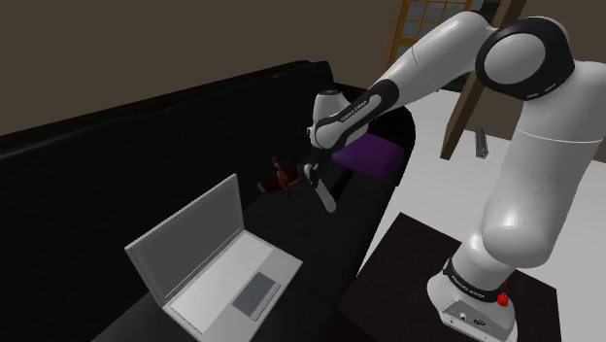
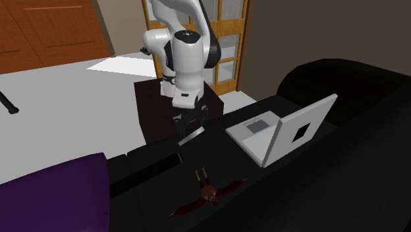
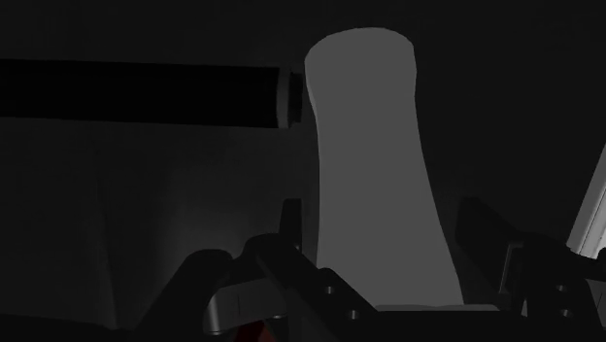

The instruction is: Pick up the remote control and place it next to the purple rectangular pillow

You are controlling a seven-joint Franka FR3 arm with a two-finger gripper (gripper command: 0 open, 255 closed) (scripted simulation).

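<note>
Broadly: long black sofa carries everything. Purple rectangular pillow lies at one end of the seat, by the armrest. Open grey laptop sits further along the seat, towards the other end. Brown winged figure lies mid-seat, black cylinder near it. All-black gripper is clamped on a pale grey slim remote control, tilted over the seat's front edge, between laptop and pillow, apart from both.

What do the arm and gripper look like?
Arm: glossy white rounded links, dark joint bands, small white lettering on the forearm and base ring, red button on the white base. Gripper: all black, two fingers.
</note>
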